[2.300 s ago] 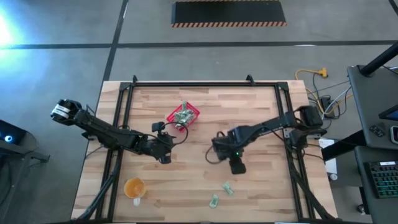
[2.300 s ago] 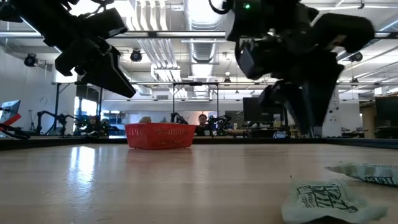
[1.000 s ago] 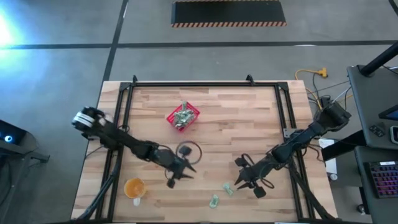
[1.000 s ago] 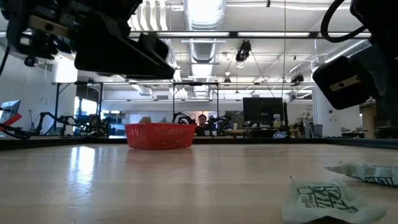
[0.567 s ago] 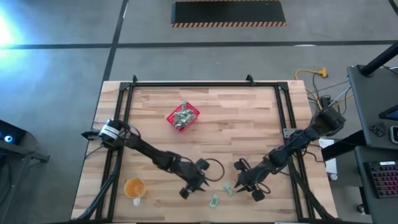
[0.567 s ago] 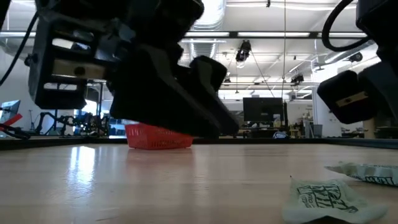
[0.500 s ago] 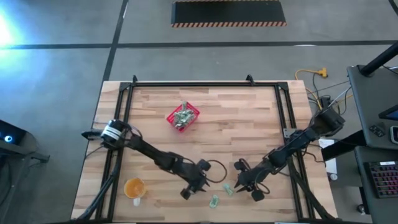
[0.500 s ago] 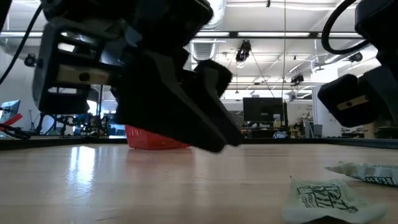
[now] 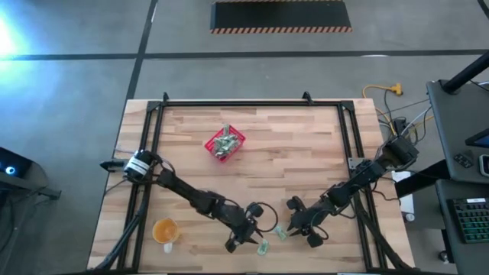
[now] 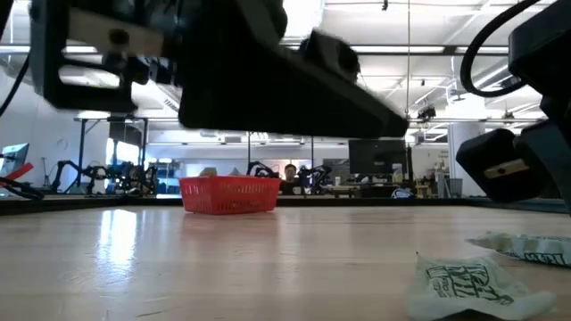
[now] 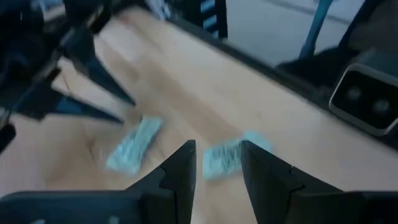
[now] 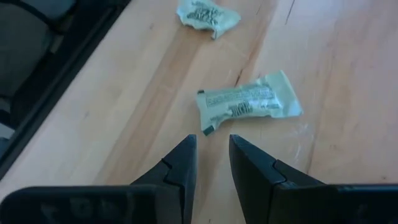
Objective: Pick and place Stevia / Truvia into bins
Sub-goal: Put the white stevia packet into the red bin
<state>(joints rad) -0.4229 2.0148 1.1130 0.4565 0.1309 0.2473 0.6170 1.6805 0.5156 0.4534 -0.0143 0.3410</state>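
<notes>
Two green-and-white Stevia packets lay loose on the wooden worktop (image 9: 306, 145), well apart from the red basket (image 9: 225, 143) and on the side of it nearest the orange cup (image 9: 165, 230). One packet (image 9: 280, 232) lay farther from the cup; the other packet (image 9: 263, 247) lay beside it, closer to the worktop's front edge. More packets filled the red basket itself.

My left gripper (image 9: 246, 238) hung low just beside the second packet, on the side toward the cup. In the left wrist view its fingers (image 11: 180, 171) were parted by a narrow gap, holding nothing, with the second packet (image 11: 225, 155) seen just beyond their tips and the first packet (image 11: 134, 144) lying near it.

My right gripper (image 9: 293, 226) hovered close to the first packet, on its side away from the cup. In the right wrist view its fingers (image 12: 183, 163) stood slightly apart and empty, the first packet (image 12: 249, 102) just ahead of them and the second, crumpled packet (image 12: 207, 15) farther on.

In the low view the red basket (image 10: 228, 194) stood far across the worktop, with the crumpled packet (image 10: 468, 285) close to the camera.
</notes>
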